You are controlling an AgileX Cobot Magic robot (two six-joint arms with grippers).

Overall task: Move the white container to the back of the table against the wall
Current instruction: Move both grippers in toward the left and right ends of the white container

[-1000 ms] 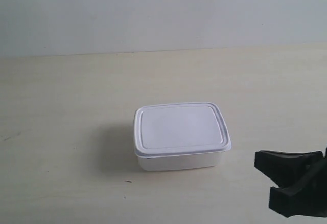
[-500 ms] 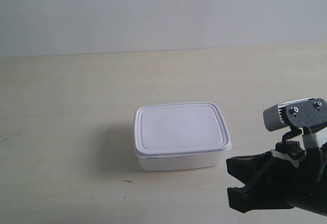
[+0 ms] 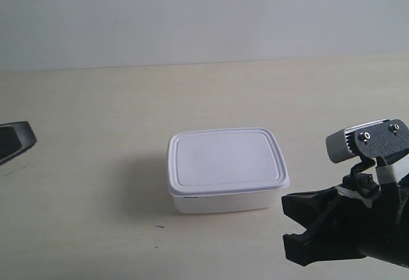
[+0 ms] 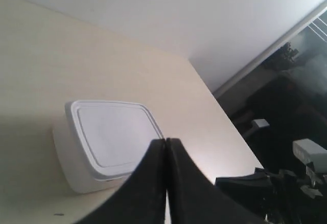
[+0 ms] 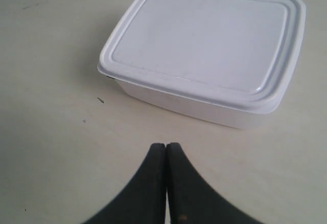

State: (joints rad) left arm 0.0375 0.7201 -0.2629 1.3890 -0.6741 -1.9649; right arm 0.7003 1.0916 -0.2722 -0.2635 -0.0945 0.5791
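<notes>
The white container (image 3: 225, 165) stands lid on in the middle of the table (image 3: 96, 114), well short of the wall (image 3: 192, 11). The right wrist view shows it (image 5: 204, 45) close in front of my right gripper (image 5: 166, 145), shut and empty, a short gap from its long side. That gripper (image 3: 287, 225) is at the exterior view's right, beside the box. My left gripper (image 4: 166, 141) is also shut and empty, farther from the container (image 4: 110, 137). Only its tip (image 3: 25, 136) shows at the exterior view's left edge.
Tiny dark specks (image 3: 160, 226) lie on the table in front of the box. In the left wrist view the table's side edge (image 4: 219, 106) drops off to a dark area with equipment (image 4: 286, 147), and the other arm (image 4: 245, 183) shows beyond the box.
The arm at the exterior view's right has come in from the lower right corner toward the container, then slowed. The left gripper's tip has newly entered at the left edge.
</notes>
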